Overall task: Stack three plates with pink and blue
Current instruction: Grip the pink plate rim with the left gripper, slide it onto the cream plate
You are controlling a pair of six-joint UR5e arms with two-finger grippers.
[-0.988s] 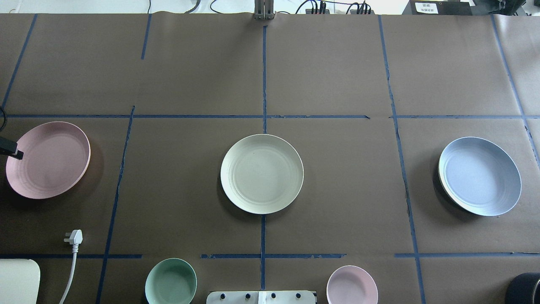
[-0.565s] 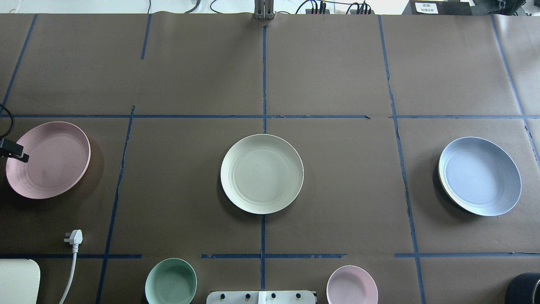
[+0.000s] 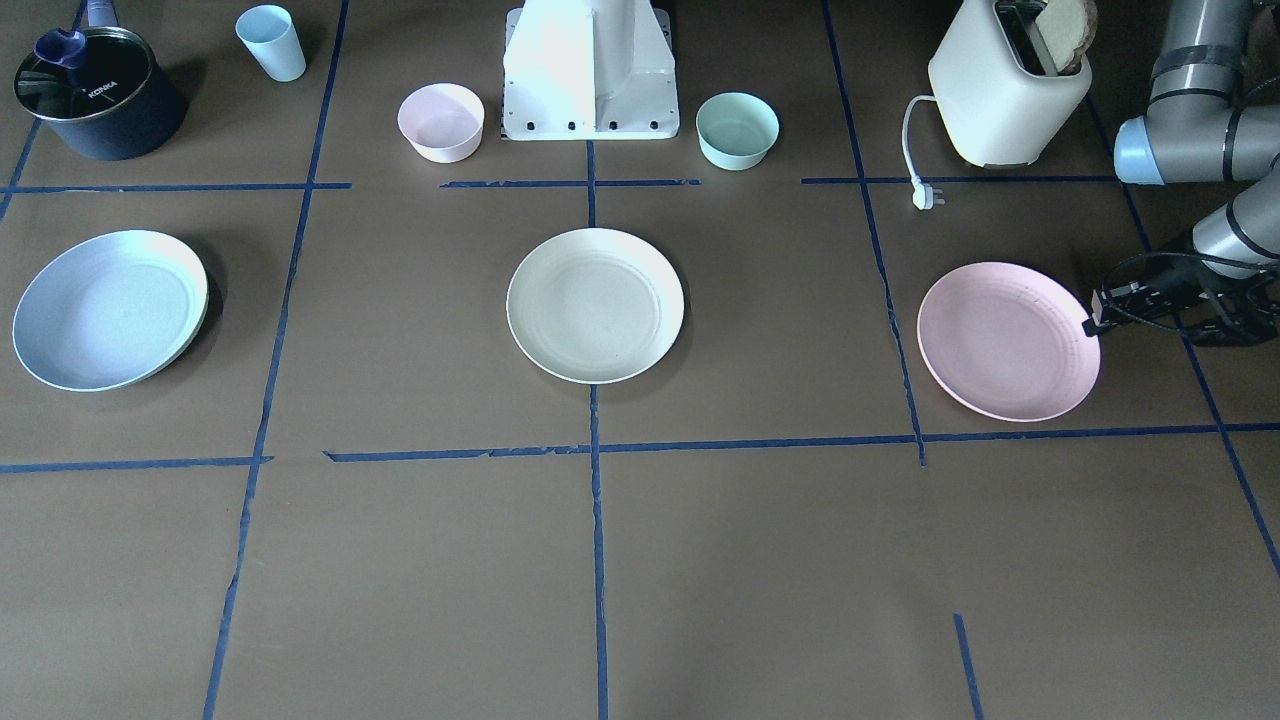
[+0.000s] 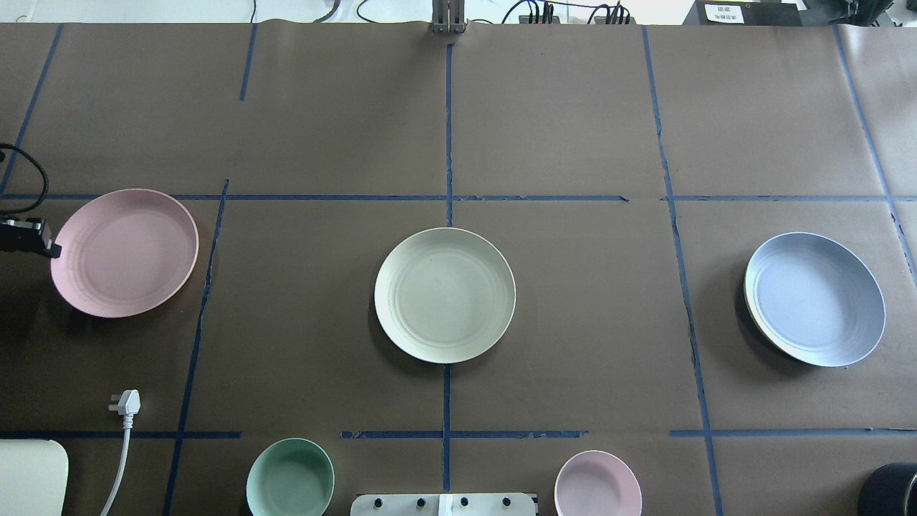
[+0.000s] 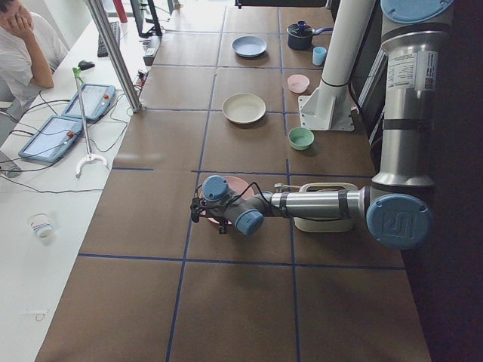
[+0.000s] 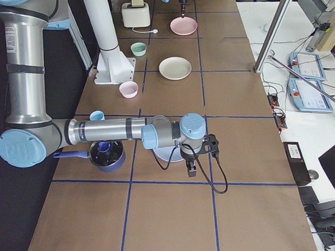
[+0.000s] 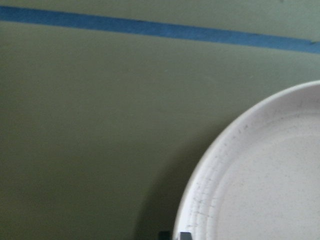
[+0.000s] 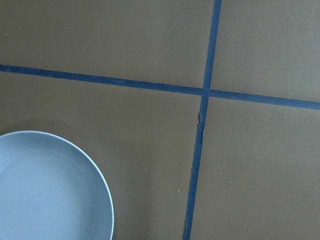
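Note:
The pale pink plate (image 4: 124,252) hangs a little above the table at the left, over its shadow. My left gripper (image 4: 49,249) is shut on its left rim; it also shows in the front view (image 3: 1092,325) at the pink plate (image 3: 1008,340). The left wrist view shows that rim (image 7: 210,190) close up. The cream-white plate (image 4: 445,294) lies at the centre. The pale blue plate (image 4: 814,299) lies at the right, slightly tilted. My right gripper (image 6: 190,170) shows in the exterior right view, beside the blue plate (image 6: 168,154), and at the top edge of the left view; I cannot tell whether it is open.
A mint-green bowl (image 4: 290,478) and a small pink bowl (image 4: 597,484) stand near the robot base (image 3: 590,70). A toaster (image 3: 1008,90) with its plug (image 4: 127,403) is at the near left. A dark pot (image 3: 98,92) and a blue cup (image 3: 271,42) are at the near right.
The pink plate has moved right and slightly away from the robot, held by my left gripper. The cream and blue plates have not moved.

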